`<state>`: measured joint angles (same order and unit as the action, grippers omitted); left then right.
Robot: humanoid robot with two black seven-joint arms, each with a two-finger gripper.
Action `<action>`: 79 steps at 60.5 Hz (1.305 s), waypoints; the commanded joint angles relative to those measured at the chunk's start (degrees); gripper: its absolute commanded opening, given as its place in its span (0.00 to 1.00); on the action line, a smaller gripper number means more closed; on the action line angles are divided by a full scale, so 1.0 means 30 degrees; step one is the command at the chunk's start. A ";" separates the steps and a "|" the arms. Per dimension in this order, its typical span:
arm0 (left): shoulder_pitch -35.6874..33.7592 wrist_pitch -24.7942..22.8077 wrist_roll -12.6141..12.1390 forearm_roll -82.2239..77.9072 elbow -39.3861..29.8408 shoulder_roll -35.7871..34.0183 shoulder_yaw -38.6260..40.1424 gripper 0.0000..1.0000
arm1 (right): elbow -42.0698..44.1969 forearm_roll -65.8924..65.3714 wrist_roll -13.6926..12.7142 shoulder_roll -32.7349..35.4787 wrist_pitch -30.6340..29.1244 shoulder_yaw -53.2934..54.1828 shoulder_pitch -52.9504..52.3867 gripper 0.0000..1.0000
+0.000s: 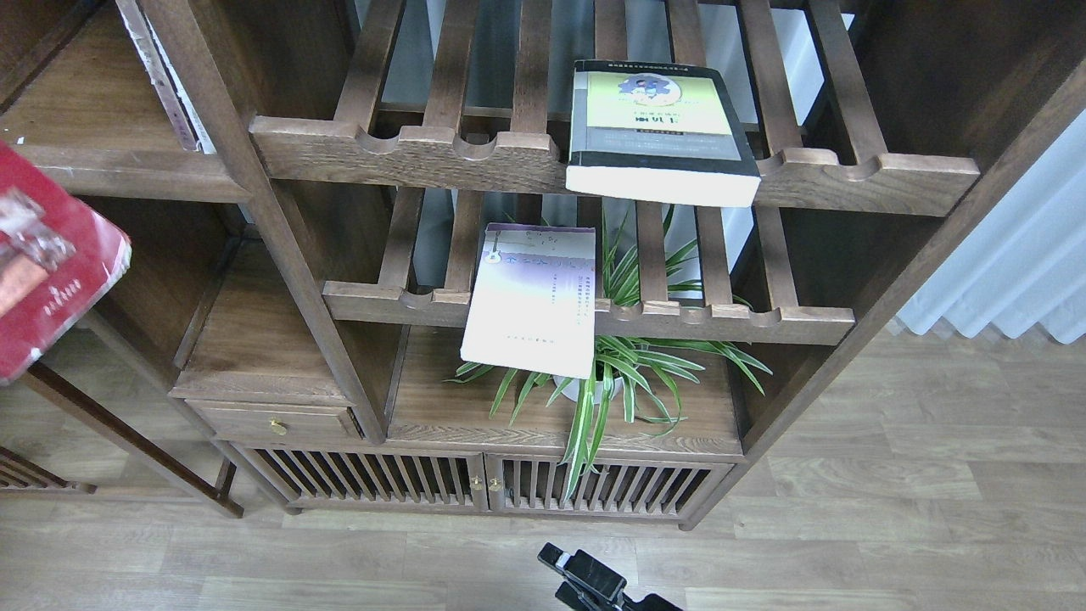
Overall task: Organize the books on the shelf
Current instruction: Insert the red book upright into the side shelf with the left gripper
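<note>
The red book [51, 263] hangs in the air at the left edge, partly cut off, just in front of and below the flat dark-brown shelf [110, 161] at upper left. My left gripper is out of view. The pale lavender-white book [530, 297] lies on the lower slatted rack and hangs over its front rail. The thick black-grey book with the yellow-green panel [657, 131] lies on the upper slatted rack, jutting over its rail. My right gripper [585, 581] shows only as a dark tip at the bottom edge; its fingers cannot be told apart.
A thin pale book [165, 81] leans against the upright on the upper left shelf. A spider plant [628, 373] in a white pot stands under the lower rack. Below are a small drawer [271, 420] and slatted cabinet doors [475, 488]. A white curtain [1018, 255] hangs at right.
</note>
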<state>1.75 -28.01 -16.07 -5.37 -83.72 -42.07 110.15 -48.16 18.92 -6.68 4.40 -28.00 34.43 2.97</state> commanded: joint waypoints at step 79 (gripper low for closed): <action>-1.8862 0.0002 -0.0795 -1.0867 0.6989 0.2656 -0.6685 0.06 | -0.0177 0.0020 0.0059 -0.0003 0.0001 0.0036 0.0329 0.99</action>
<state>-51.82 -28.00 -18.47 -37.82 -64.45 -34.12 92.83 -48.63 18.99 -6.51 4.32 -28.00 34.47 3.96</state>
